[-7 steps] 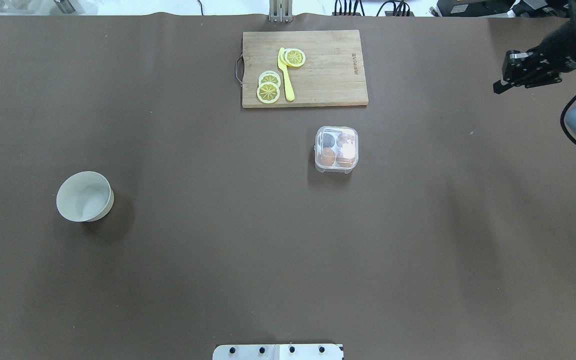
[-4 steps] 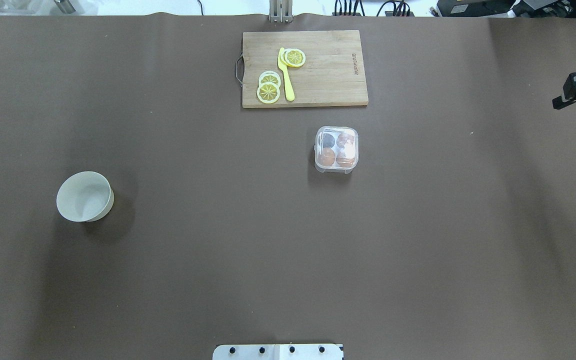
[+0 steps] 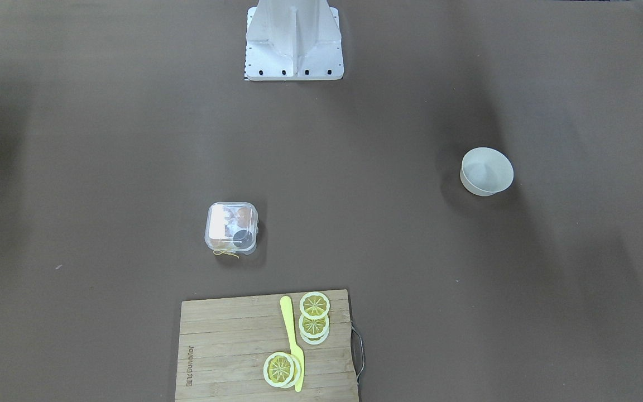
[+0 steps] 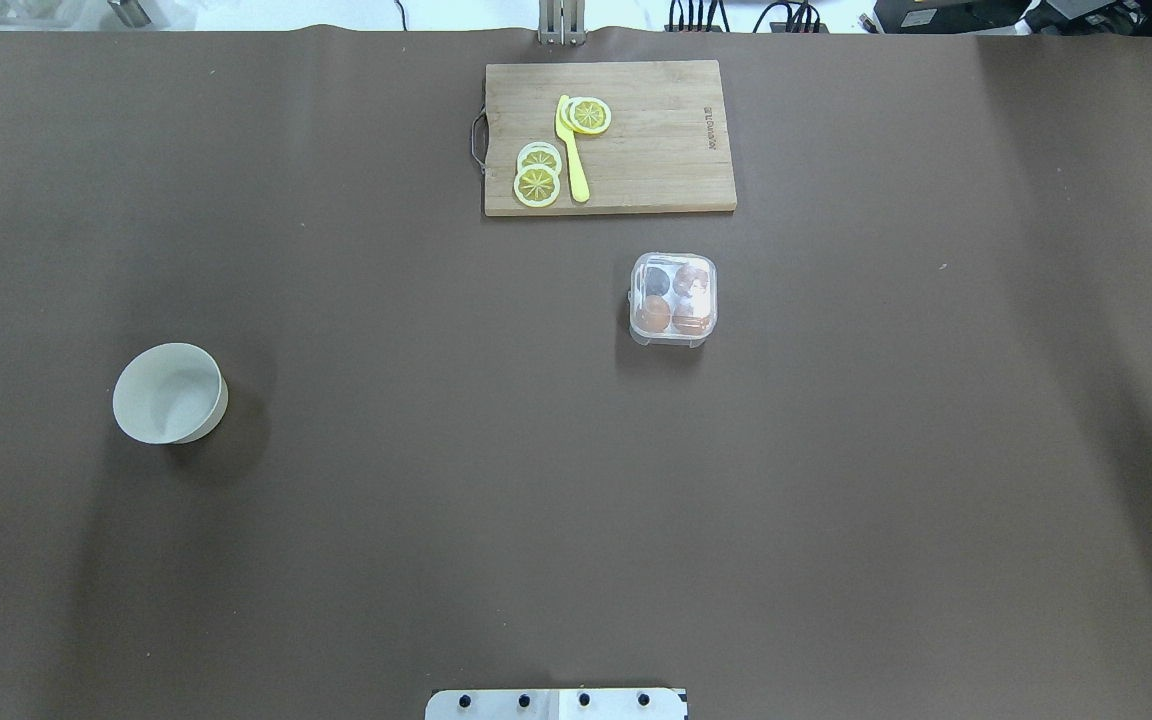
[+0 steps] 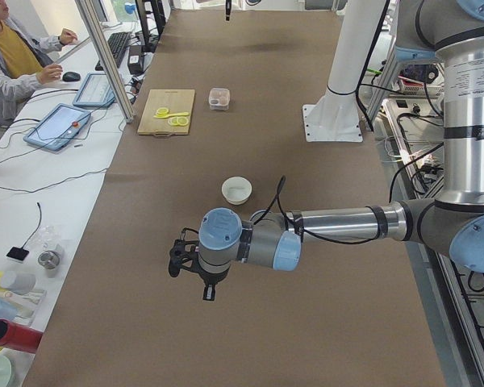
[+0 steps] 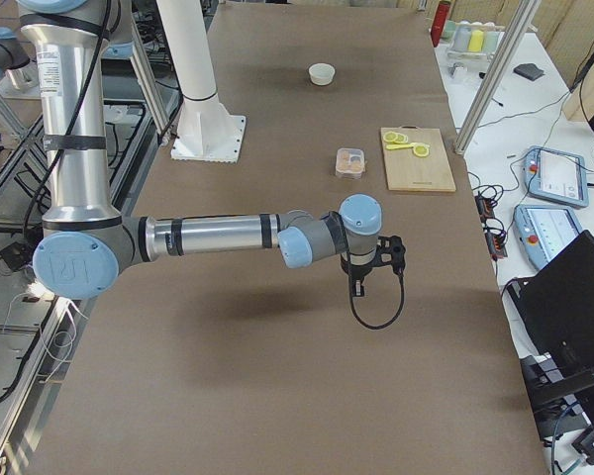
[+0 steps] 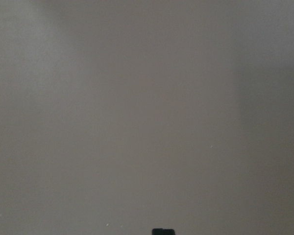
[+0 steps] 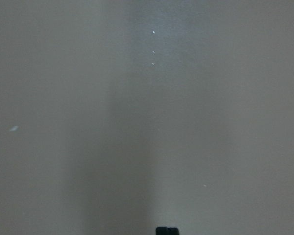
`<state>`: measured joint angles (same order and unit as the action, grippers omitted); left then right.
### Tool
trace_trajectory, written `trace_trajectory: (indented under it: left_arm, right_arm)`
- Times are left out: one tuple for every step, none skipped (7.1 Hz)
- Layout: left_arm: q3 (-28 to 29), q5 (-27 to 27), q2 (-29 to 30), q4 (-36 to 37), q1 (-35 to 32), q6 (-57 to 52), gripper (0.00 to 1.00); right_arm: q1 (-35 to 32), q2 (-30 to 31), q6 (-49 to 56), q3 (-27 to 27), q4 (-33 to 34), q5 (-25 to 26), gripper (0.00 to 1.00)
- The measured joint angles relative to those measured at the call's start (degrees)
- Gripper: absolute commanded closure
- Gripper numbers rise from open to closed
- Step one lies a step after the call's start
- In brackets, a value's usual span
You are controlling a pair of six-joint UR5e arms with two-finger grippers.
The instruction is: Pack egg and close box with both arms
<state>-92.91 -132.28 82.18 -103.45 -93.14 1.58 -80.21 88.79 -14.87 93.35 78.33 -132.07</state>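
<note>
The clear box (image 4: 673, 300) stands mid-table with its lid down; it also shows in the front view (image 3: 231, 226). Three light-brown eggs lie inside, one of them an egg (image 4: 652, 315) in a near cell; one cell looks dark and bare. A yellow string (image 3: 225, 253) hangs at its far side. My left gripper (image 5: 192, 270) hangs over bare table at the left end, far from the box. My right gripper (image 6: 372, 265) hangs over bare table at the right end. Both are shut. Both wrist views show only table.
A wooden cutting board (image 4: 656, 140) with lemon slices (image 4: 537, 184) and a yellow knife (image 4: 570, 150) lies behind the box. A white bowl (image 4: 169, 392) stands at the left. The white robot base (image 3: 293, 39) is at the near edge. An operator sits beyond the table.
The right gripper has drawn back to the right, out of the overhead view; only a dark sliver shows at its right edge. The box, bowl and board have not moved.
</note>
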Motion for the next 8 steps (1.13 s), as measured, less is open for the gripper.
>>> trace_trajectory:
  left_arm:
    - [-1.0, 0.2, -1.1, 1.8, -0.1, -0.9, 0.02]
    - [-1.5, -0.4, -1.8, 2.6, -0.1, -1.3, 0.02]
    - [-1.6, -1.4, -2.2, 2.8, -0.1, -1.4, 0.02]
    - [-1.7, -1.9, -2.3, 2.9, -0.1, -1.2, 0.02]
    - [-1.7, -2.0, -2.2, 3.0, 0.0, -0.9, 0.02]
    - [-1.9, -2.3, -2.1, 3.4, 0.0, -0.7, 0.02]
    - [-2.1, -2.6, -1.9, 4.5, 0.1, -0.6, 0.02]
    - [-2.1, -3.0, -1.7, 5.8, 0.1, -0.6, 0.02]
  right_arm:
    - [-1.2, -0.4, 4.6, 0.2, 4.9, 1.7, 0.00]
    - [-1.9, -1.2, 7.2, 0.7, 8.9, 3.3, 0.00]
    - [-2.1, -1.5, 8.1, 1.0, 11.0, 4.1, 0.00]
    - [-2.2, -1.5, 8.5, 1.2, 11.9, 4.4, 0.00]
    - [-2.2, -1.6, 8.7, 1.2, 12.2, 4.5, 0.00]
    - [-2.1, -1.6, 8.7, 1.0, 12.4, 4.5, 0.00]
    - [-1.9, -1.6, 8.8, 0.7, 12.5, 4.5, 0.00]
    - [-1.7, -1.6, 8.9, 0.6, 13.1, 4.5, 0.00]
